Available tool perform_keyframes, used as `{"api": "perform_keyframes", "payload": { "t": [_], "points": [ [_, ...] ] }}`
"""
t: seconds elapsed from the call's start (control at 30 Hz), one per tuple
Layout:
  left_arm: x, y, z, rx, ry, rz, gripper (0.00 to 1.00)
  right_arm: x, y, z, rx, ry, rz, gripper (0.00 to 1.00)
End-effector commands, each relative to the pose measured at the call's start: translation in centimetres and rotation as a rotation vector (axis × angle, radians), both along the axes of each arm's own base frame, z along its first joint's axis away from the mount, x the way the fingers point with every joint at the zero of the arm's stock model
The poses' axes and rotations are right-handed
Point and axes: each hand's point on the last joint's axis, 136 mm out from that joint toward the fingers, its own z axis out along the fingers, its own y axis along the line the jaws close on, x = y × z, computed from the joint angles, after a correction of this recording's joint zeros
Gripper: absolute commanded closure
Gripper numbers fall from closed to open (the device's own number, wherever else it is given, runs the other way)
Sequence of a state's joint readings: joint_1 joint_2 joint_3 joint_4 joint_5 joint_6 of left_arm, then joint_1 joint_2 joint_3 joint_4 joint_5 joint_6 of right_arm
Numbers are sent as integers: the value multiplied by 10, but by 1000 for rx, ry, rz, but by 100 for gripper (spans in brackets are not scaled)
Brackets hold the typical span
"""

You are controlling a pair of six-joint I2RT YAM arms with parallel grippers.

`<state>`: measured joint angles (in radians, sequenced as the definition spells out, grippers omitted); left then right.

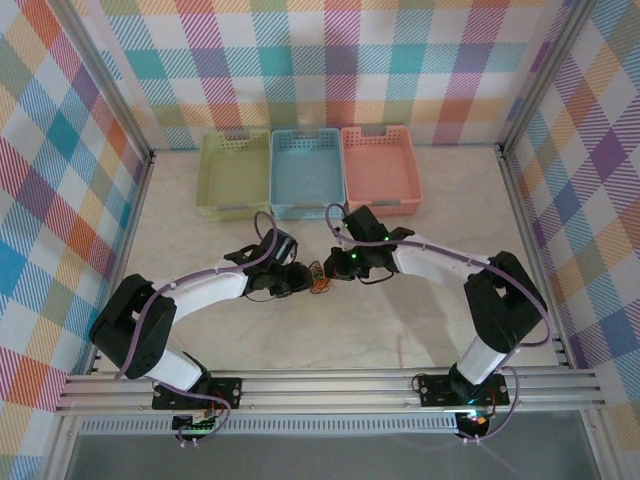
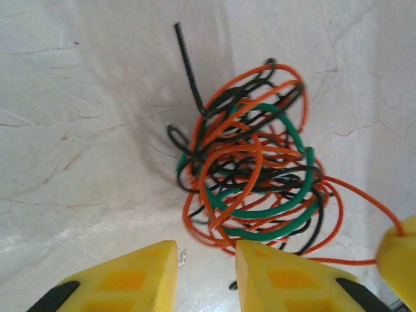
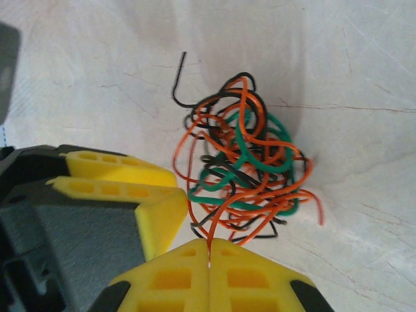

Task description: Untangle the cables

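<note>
The cables point(image 1: 318, 279) lie in one knotted heap on the marble tabletop between my two grippers: thin orange loops, black strands and a thicker green one point(image 2: 273, 211). A black end point(image 2: 185, 58) sticks out away from the heap point(image 2: 253, 169). My left gripper point(image 2: 206, 250) stands open at the heap's near edge, with bare table in the gap and an orange loop brushing its right fingertip. My right gripper point(image 3: 209, 244) is shut on an orange strand point(image 3: 215, 221) that runs up into the tangle point(image 3: 244, 169). The left gripper's yellow fingers point(image 3: 130, 188) sit close beside it.
Three baskets stand side by side at the back: yellow-green point(image 1: 235, 172), blue point(image 1: 306, 170) and salmon point(image 1: 379, 168). Metal frame rails run along both sides and the near edge. Bare marble lies all round the heap.
</note>
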<state>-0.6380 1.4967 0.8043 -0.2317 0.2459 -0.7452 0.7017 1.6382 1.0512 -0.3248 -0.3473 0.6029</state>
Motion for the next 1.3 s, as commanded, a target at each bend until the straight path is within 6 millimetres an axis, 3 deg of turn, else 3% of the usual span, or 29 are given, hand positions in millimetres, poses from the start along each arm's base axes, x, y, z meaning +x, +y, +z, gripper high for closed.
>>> {"api": "perform_keyframes", "payload": {
  "t": [0.0, 0.13, 0.23, 0.33, 0.47, 0.6, 0.93, 1.27],
  "points": [
    [3, -5, 22, -72, -31, 2, 69, 1, -7, 5, 2, -72, 31, 100],
    [3, 5, 34, -38, -73, 18, 66, 2, -11, 8, 15, -116, 45, 100],
    [2, 10, 36, -26, -66, 26, 56, 2, -11, 9, 60, -118, 58, 100],
    [7, 4, 34, -26, -52, 22, 46, 1, -11, 7, 83, -99, 62, 100],
    [17, -7, 24, -23, -15, 9, 43, 0, -10, 3, 93, -79, 69, 100],
    [21, -16, 15, -28, 17, -19, 28, 0, -13, -1, 102, -61, 58, 100],
    [23, -28, -10, -42, 77, -31, 30, 0, -17, -5, 115, -35, 48, 100],
    [18, -25, -29, -8, 124, -29, 32, 1, -19, -1, 131, -50, 42, 100]
  ]
}}
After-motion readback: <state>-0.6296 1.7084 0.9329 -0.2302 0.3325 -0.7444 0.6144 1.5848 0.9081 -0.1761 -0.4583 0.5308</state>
